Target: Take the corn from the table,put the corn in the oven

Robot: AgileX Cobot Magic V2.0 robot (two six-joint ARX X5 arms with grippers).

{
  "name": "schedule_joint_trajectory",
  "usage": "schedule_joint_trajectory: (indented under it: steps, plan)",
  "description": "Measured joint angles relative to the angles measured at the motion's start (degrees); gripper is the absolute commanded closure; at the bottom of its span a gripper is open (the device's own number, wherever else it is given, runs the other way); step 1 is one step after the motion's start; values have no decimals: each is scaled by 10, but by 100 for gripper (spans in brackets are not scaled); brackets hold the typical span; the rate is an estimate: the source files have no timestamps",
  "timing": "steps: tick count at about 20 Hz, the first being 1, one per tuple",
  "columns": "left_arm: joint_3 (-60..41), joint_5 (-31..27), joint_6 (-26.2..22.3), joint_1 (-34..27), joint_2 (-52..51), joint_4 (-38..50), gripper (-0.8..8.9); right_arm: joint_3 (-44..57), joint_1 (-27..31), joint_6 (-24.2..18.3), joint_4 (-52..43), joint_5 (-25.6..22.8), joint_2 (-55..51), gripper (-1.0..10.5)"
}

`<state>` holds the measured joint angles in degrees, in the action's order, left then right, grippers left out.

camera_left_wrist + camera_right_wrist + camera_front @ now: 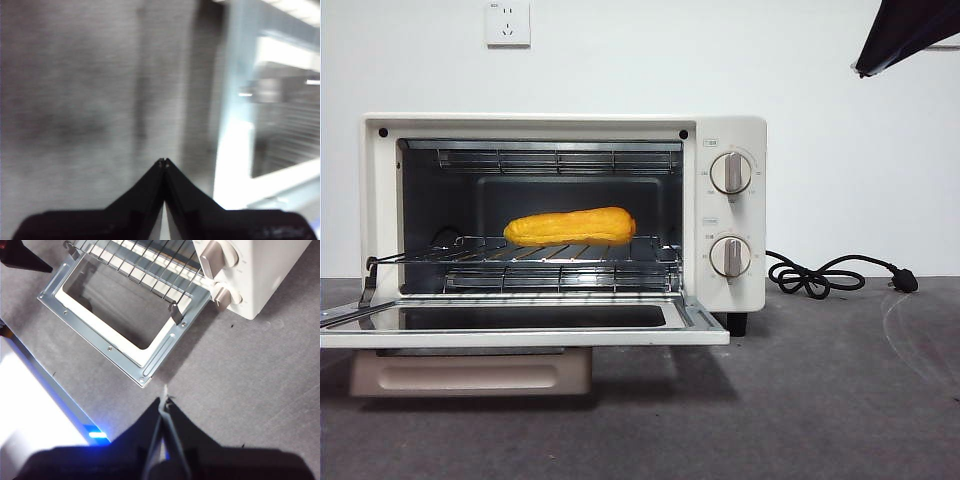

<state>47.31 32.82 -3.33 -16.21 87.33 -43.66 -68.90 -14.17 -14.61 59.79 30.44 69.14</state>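
Observation:
The yellow-orange corn (570, 227) lies lengthwise on the wire rack (560, 255) inside the cream-white oven (730, 135). The oven's glass door (520, 335) hangs fully open, flat over the dark grey table (820, 400). My right gripper (165, 401) is shut and empty. It hovers over the table in front of the lowered door (167, 342), with the oven's knobs (220, 255) in sight. My left gripper (163, 161) is shut too, empty, over bare table in a blurred view. Neither gripper touches the corn.
A black arm tip (900, 35) shows at the top right corner of the front view. The black cord (820, 275) lies coiled right of the oven. Another dark tip (20, 257) sits beside the door. A blue-lit table edge (97, 434) runs close by.

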Motion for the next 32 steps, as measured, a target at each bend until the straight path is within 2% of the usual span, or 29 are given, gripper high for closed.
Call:
schedule_joint_trajectory:
  steps: [2,11,18,32]
  plan:
    - [0,-28,0,6,15,5,821,0,0,0,0,0,0,959]
    - [7,-16,4,44,64,19,822,0,0,0,-3,0,0,959]
    - [3,48,4,57,79,19,822,0,0,0,-8,0,0,959]
    - [2,107,-36,53,79,-14,822,0,0,0,-7,0,0,959]
